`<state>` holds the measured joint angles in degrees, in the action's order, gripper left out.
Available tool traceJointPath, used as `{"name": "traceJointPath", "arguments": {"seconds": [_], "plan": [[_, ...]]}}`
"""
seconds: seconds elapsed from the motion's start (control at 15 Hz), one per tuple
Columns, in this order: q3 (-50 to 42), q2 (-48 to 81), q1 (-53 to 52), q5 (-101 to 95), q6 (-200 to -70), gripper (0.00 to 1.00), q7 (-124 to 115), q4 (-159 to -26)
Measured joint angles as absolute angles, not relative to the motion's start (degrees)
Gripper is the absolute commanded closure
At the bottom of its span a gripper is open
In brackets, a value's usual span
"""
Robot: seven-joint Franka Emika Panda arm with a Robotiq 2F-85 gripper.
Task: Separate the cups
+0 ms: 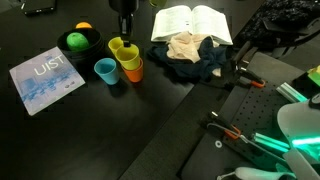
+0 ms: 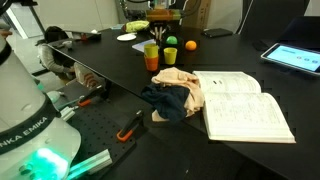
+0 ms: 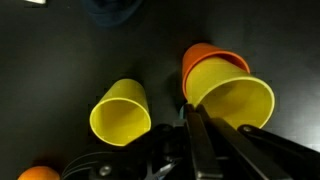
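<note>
Smooth, tapered plastic cups fill the wrist view. A lone yellow cup (image 3: 120,112) sits at centre left, and at upper right a nested yellow cup (image 3: 235,100) sits inside an orange cup (image 3: 208,58). The dark gripper (image 3: 194,115) reaches the nested cup's thin rim; its jaws most likely pinch it. In an exterior view, a light blue cup (image 1: 105,70) stands just left of the stack, near a round black bowl (image 1: 70,50).

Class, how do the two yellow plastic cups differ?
The lone yellow tapered plastic cup stands by itself; the nested yellow plastic cup sits inside the orange plastic cup. The end effector is at the nested one's rim, apart from the lone one. Both are the same colour, mouths up.
</note>
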<state>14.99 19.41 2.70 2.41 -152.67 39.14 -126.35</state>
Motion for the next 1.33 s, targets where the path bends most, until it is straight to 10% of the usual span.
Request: {"name": "traceJointPath", "arguments": {"seconds": [1.33], "plan": [[8.8, 19.5, 2.5, -2.0, -149.8, 0.99, 39.1, -116.6]]}}
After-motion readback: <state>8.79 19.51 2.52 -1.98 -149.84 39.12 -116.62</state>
